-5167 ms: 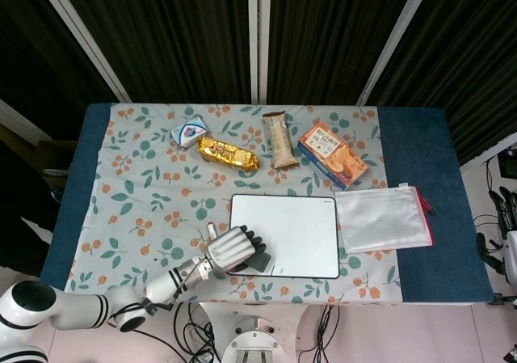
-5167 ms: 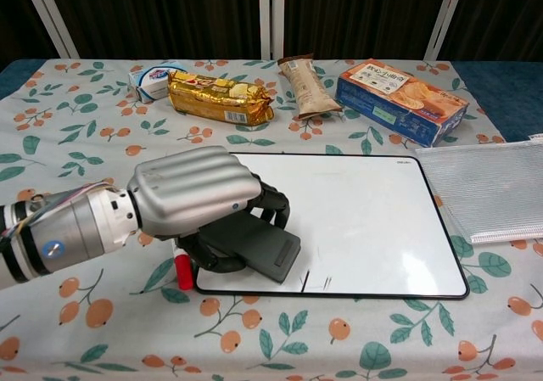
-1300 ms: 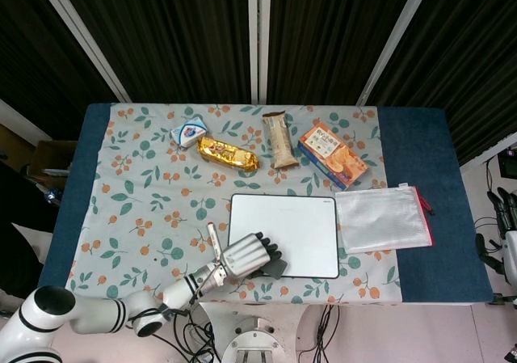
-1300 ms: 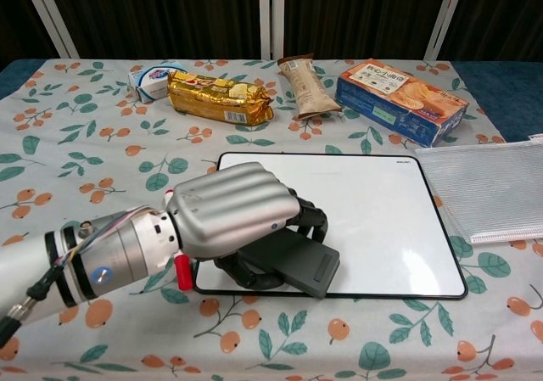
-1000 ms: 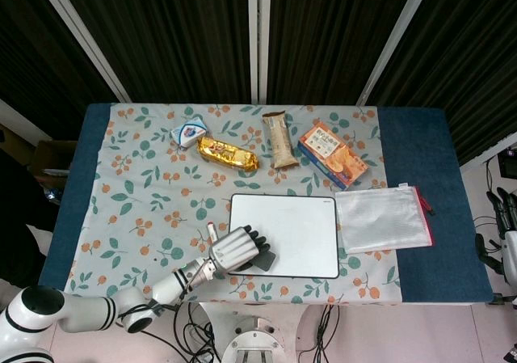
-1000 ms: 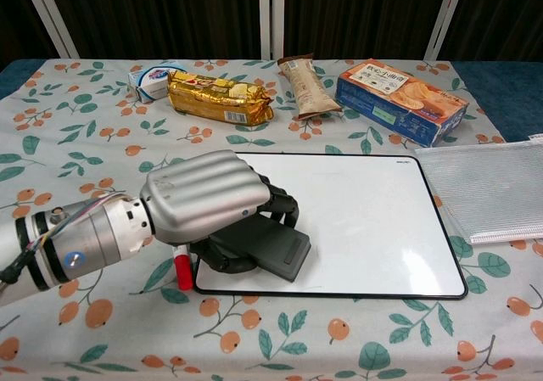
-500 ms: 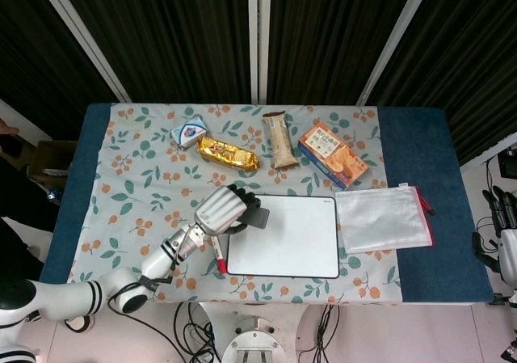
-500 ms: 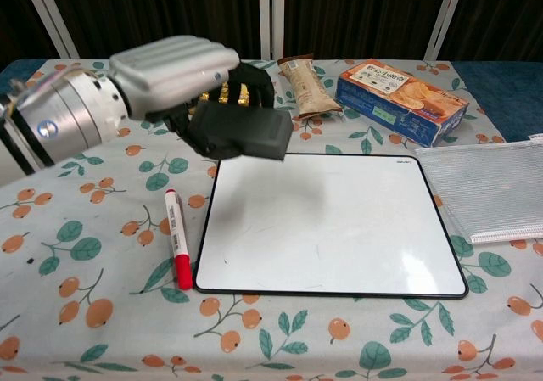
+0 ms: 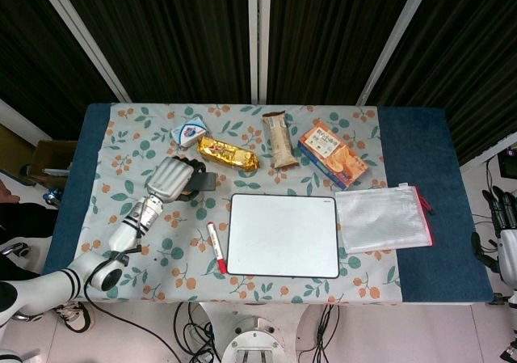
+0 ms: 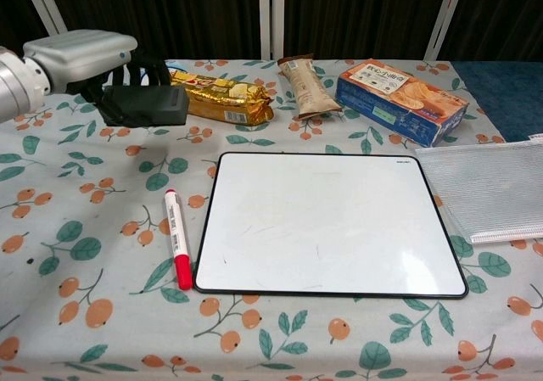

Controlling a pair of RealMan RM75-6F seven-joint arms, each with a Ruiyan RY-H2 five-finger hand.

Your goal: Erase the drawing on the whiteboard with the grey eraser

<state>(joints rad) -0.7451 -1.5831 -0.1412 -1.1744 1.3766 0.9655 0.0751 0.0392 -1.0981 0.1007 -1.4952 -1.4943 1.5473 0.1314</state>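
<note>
The whiteboard (image 9: 283,235) (image 10: 331,224) lies flat near the table's front edge, white with only faint smudges. My left hand (image 9: 171,181) (image 10: 81,58) is off the board, up and to its left over the flowered cloth. It grips the grey eraser (image 9: 200,183) (image 10: 144,105), which it holds above the cloth beside the gold packet. My right hand (image 9: 502,230) hangs past the table's right edge in the head view, fingers apart and holding nothing. A red marker (image 9: 216,247) (image 10: 176,238) lies along the board's left side.
Along the back stand a blue-white packet (image 9: 189,131), a gold snack packet (image 9: 229,154) (image 10: 222,98), a brown bar (image 9: 280,140) (image 10: 303,85) and an orange biscuit box (image 9: 333,154) (image 10: 401,101). A mesh zip pouch (image 9: 383,217) (image 10: 492,190) lies right of the board.
My left hand has lifted the eraser off the board's front left corner and carried it back and left, off the board. The stray marks at the board's front edge are gone.
</note>
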